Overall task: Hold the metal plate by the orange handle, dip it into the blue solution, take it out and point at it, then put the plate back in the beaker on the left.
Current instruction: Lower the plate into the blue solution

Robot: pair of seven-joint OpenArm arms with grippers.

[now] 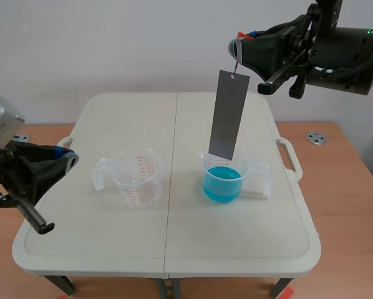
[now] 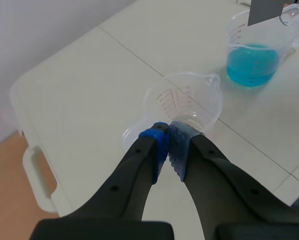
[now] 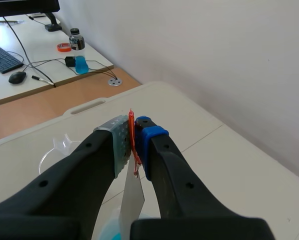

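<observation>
Grey plate above blue solution

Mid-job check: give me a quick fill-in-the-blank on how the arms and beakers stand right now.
1. The jaws of the right arm are shut on the ____ handle of the metal plate.
2. The plate hangs by the beaker holding ____ solution.
3. The other beaker, near the left arm, is ____.
4. The left arm's jaws are ____, holding nothing.
Missing words: orange; blue; empty; shut.
</observation>
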